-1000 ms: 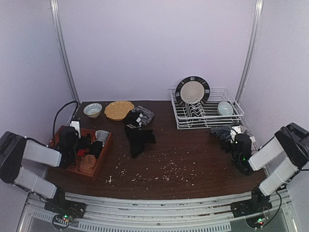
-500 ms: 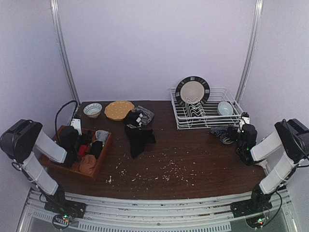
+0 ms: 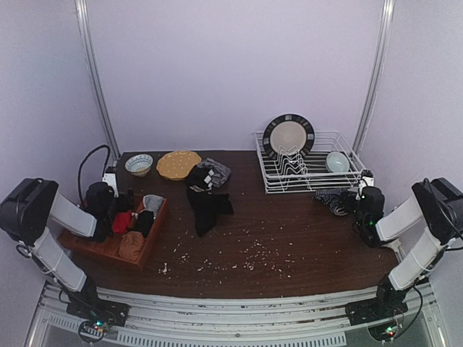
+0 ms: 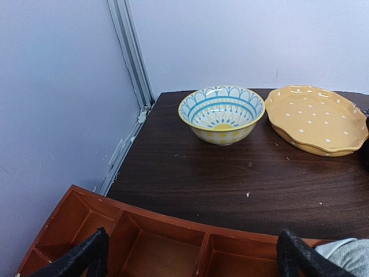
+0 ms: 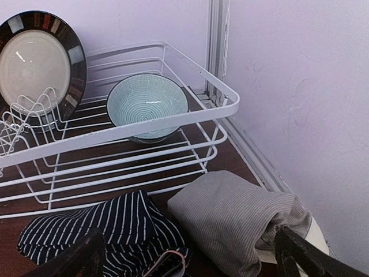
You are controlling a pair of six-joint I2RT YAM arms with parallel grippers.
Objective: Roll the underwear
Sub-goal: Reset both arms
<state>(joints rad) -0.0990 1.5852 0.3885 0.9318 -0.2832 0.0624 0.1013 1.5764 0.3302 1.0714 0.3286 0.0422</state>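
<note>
A black underwear (image 3: 208, 206) lies flat on the table's middle left. A dark bundle of garments (image 3: 207, 175) lies behind it. The wooden tray (image 3: 108, 249) holds a tan-brown piece (image 3: 132, 246), a light grey piece (image 3: 152, 202) and a black piece (image 3: 143, 221). My left gripper (image 3: 105, 202) is open and empty over the tray's empty back compartments (image 4: 155, 248); the grey piece's edge (image 4: 346, 251) shows at its right. My right gripper (image 3: 359, 196) is open and empty just before a crumpled grey-beige fine-striped cloth (image 5: 230, 222) and a dark-and-white striped cloth (image 5: 109, 231).
A white wire dish rack (image 3: 347, 173) holds a dark-rimmed plate (image 3: 288, 137) and a teal bowl (image 5: 147, 104). A blue-patterned bowl (image 4: 222, 112) and a yellow dotted dish (image 4: 317, 118) stand at the back left. A red cloth (image 3: 121, 220) lies in the tray. Crumbs dot the table's middle.
My left gripper has drawn back from the tray's middle to its rear left edge. My right gripper has moved back toward the rack's right end and then stayed still.
</note>
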